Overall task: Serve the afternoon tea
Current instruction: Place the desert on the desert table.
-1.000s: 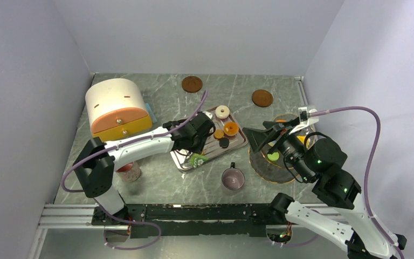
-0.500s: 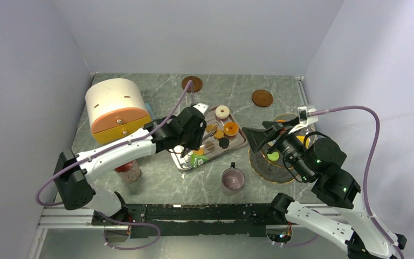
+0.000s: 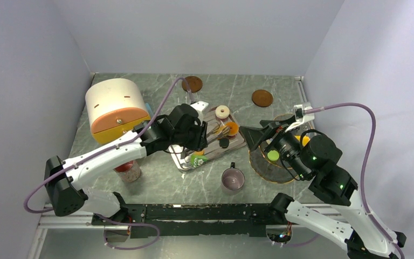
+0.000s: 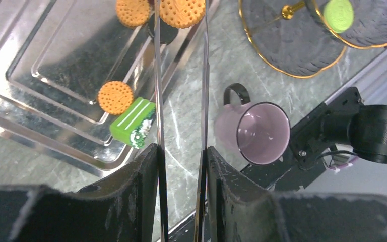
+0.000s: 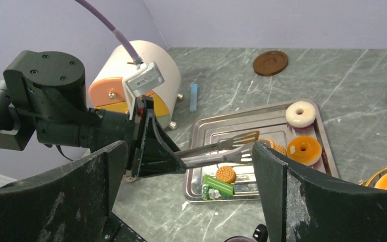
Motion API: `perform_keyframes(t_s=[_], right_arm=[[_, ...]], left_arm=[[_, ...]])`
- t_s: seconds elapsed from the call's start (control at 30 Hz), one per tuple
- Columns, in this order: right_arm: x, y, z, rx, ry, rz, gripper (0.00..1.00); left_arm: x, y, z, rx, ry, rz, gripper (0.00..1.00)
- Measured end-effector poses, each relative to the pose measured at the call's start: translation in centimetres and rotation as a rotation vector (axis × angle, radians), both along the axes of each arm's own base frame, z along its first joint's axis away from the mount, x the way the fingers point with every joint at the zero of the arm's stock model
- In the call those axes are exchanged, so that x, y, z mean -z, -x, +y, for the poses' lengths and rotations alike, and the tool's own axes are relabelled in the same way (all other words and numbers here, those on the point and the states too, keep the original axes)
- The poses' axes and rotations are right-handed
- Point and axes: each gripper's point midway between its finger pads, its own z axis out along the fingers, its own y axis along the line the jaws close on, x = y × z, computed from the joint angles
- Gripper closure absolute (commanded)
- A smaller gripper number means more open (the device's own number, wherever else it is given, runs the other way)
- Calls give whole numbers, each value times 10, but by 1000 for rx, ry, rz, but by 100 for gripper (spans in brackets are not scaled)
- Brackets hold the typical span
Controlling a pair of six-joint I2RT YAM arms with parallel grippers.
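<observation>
Three plain pale walls (image 3: 205,32) box in a grey-green marbled worktop (image 3: 161,186) with pale veins. At upper left stands a cream bread bin (image 3: 113,97) with an orange door. Centre frame, a steel tray (image 5: 221,128) lies with its long axis running lower left to upper right; at right centre sits a dark gold-rimmed stand (image 4: 292,55). The left tool (image 3: 200,134), over the tray's left half, is pressed onto a pair of metal tongs (image 5: 221,147), whose long axis points rightward across the tray, tips close to the orange ring (image 3: 230,128); whether the tips grip anything cannot be told. The right tool (image 3: 261,132) hangs spread wide over the stand's left edge. The pinkish mug (image 3: 233,178) stands upright on the worktop at lower centre, apart from the tray, mouth up, handle pointing up-frame toward the tray. The cream ring (image 3: 222,111) lies flat in the tray's upper right corner, the orange ring just below it, a black disc (image 3: 224,143) by the lower right rim, an orange biscuit (image 4: 115,97) near the lower left end. A green disc (image 3: 273,155) rests on the stand.
</observation>
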Motion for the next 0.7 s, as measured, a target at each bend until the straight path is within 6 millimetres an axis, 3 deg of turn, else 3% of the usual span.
perform_keyframes(t_s=[0.4, 0.7], right_arm=[[-11, 2, 0, -8, -21, -16, 2], [-13, 3, -1, -8, -33, -17, 2]], left_arm=[[-27, 58, -59, 190, 86, 0, 62], [-46, 71, -76, 227, 159, -5, 63]])
